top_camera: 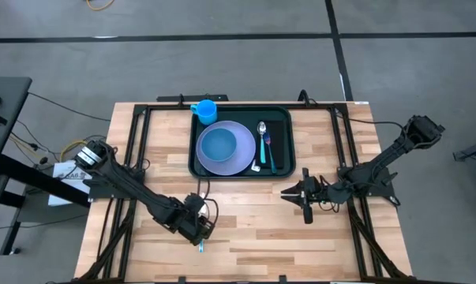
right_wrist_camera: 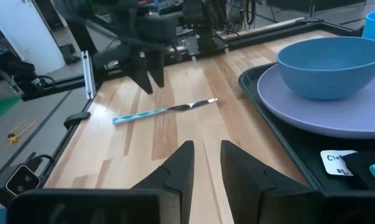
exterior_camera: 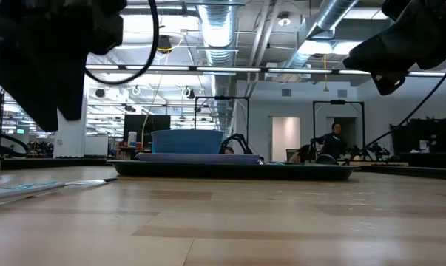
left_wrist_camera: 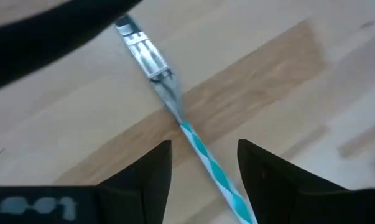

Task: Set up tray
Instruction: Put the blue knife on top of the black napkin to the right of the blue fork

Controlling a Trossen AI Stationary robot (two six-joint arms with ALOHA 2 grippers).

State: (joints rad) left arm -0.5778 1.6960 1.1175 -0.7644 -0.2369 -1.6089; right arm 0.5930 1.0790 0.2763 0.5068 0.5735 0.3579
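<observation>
A utensil with a teal-and-white striped handle (left_wrist_camera: 203,152) and a metal working end (left_wrist_camera: 143,53) lies flat on the wooden table (top_camera: 261,237), near its front edge and left of centre. My left gripper (left_wrist_camera: 204,146) hovers over the handle, pointing down, open, one finger on either side of it and apart from it. My right gripper (right_wrist_camera: 206,165) stands open with nothing between its fingers, right of centre, pointing level toward the table's left. The dark green tray (top_camera: 281,162) lies at the far middle, carrying a lilac plate (top_camera: 239,162) with a blue bowl (top_camera: 217,146) on it.
On the tray, right of the plate, lie a spoon (top_camera: 262,130) and a teal-handled utensil (top_camera: 270,154). A blue cup (top_camera: 205,109) stands at the tray's far left corner. Bare wood lies between the tray and the table's front edge. A person (exterior_camera: 333,140) shows far off in the room.
</observation>
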